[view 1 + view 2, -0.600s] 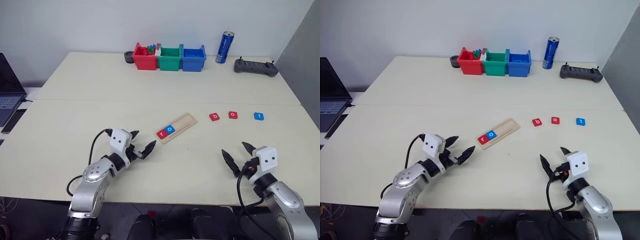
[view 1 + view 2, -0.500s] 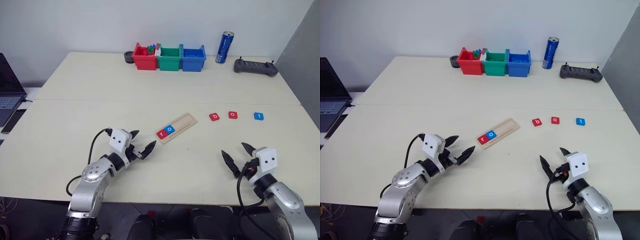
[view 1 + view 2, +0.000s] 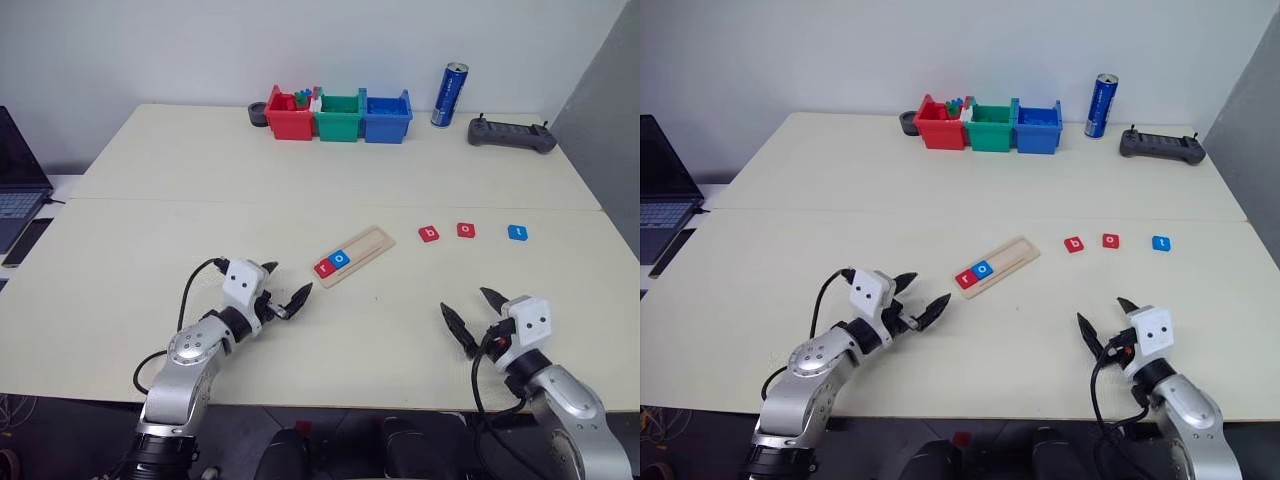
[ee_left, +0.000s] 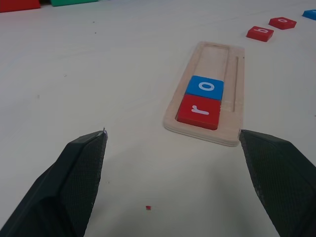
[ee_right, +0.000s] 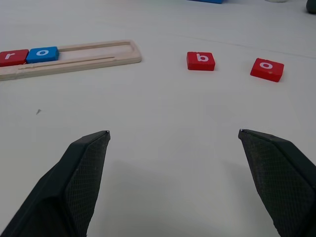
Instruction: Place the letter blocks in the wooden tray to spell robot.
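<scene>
Pale wood formed the wooden tray (image 3: 350, 256), lying aslant mid-table; its shallow slot held a red "r" tile (image 3: 323, 267) and a blue "o" tile (image 3: 340, 258) at the near end; red "b" (image 3: 429, 234), red "o" (image 3: 466, 230) and blue "t" (image 3: 517, 232) lay flat to its right. Left gripper (image 3: 279, 297) stood wide and empty just short of the tray; right gripper (image 3: 474, 318) likewise wide, empty.

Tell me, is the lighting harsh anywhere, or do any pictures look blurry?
Eye views: soft, even light on the table, no glare; the can and bins look crisp. Left wrist view: the r tile and o tile read sharply; the dark fingers loom large. Right wrist view: the b tile is clear, with faint shadows.
</scene>
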